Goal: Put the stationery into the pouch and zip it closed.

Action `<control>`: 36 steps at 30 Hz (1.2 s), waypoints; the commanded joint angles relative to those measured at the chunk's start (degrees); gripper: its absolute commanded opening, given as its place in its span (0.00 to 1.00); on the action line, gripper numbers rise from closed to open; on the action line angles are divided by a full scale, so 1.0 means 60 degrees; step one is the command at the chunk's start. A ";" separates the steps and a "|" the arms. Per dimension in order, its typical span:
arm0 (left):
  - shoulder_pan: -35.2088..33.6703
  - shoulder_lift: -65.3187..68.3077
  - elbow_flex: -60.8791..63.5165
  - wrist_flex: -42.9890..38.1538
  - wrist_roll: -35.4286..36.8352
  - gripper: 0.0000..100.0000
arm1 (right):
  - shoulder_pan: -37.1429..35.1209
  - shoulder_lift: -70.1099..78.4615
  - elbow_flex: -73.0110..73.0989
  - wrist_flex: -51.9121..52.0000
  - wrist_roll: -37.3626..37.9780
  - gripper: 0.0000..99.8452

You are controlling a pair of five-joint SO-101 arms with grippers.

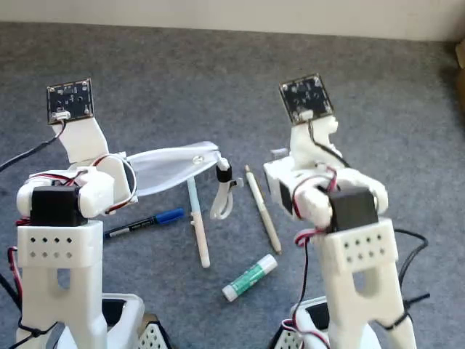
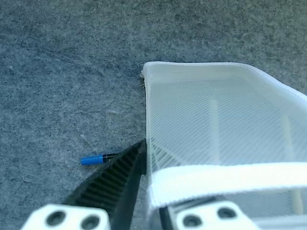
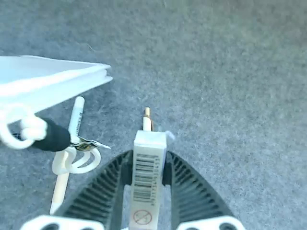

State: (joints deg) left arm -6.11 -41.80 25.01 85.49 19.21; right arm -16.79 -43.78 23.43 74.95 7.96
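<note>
Right gripper (image 3: 147, 154) clamped on small white block (image 3: 145, 177), near mesh pouch (image 2: 216, 120). Left gripper (image 2: 147, 152) pinches the pouch rim. Mesh looks floppy and light, so grip the stiffer zipper edge.

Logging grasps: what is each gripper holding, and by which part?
Left gripper: the pouch, by its white-banded edge. Right gripper: a small white barcoded block, by its long sides.

surface: grey carpet (image 1: 378, 87) | far edge: pale wall strip (image 1: 218, 14)
</note>
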 commanded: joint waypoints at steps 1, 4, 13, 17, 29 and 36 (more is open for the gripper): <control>-0.0125 0.0183 0.0051 -0.0088 0.0117 0.01 | -0.0168 -0.1033 0.0623 -0.0872 0.0029 0.00; -0.0125 0.0183 0.0051 -0.0088 0.0117 0.01 | -0.0168 -0.1795 0.1502 -0.1663 0.0029 0.00; -0.0125 0.0183 0.0051 -0.0088 0.0117 0.01 | -0.0168 -0.4359 0.3832 -0.3714 0.0029 0.00; -0.0125 0.0183 0.0051 -0.0088 0.0117 0.01 | -0.0168 -0.4857 0.4139 -0.3729 0.0015 0.00; -0.0125 0.0198 0.0066 -0.0088 0.0117 0.01 | -0.0872 -0.4974 0.4125 -0.4872 0.0015 0.00; -0.0125 0.0242 0.0081 -0.0088 0.0117 0.01 | -0.1663 -0.4974 0.4125 -0.6264 0.0015 0.00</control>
State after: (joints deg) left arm -6.11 -41.80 25.01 85.49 19.21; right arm -24.09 -72.62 49.01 41.10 7.96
